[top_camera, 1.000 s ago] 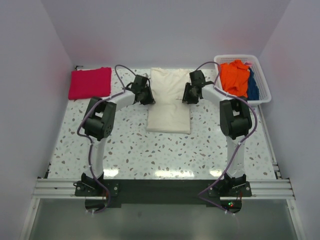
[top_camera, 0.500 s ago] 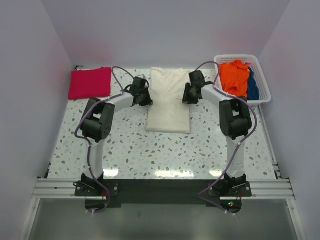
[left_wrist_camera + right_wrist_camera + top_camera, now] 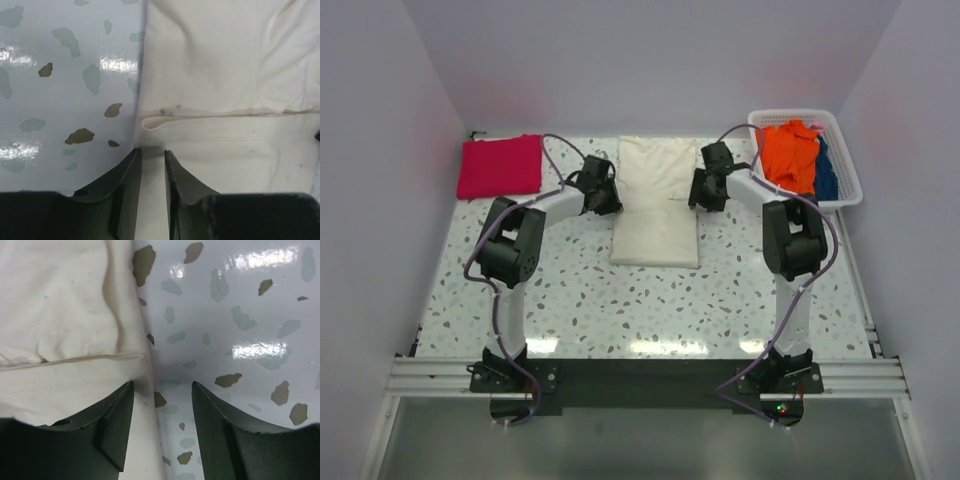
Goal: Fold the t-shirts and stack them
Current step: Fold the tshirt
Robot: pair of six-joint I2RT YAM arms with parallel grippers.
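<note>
While both grippers sit low at far centre, cream-white t-shirt point(image 3: 657, 205) lies folded between them on table point(image 3: 650, 300). Left gripper point(image 3: 151, 152) at shirt's left edge: fingers narrowly parted over hem, nothing pinched. Right gripper point(image 3: 162, 385) at shirt's right edge: fingers spread wide, holding nothing, one over cloth edge, other over bare table. Crimson-pink t-shirt point(image 3: 501, 166) folded at far-left corner, well apart. Count: two t-shirts, two grippers, one basket point(image 3: 798, 114) far right with one orange garment point(image 3: 790, 152) and one blue garment point(image 3: 827, 170).
</note>
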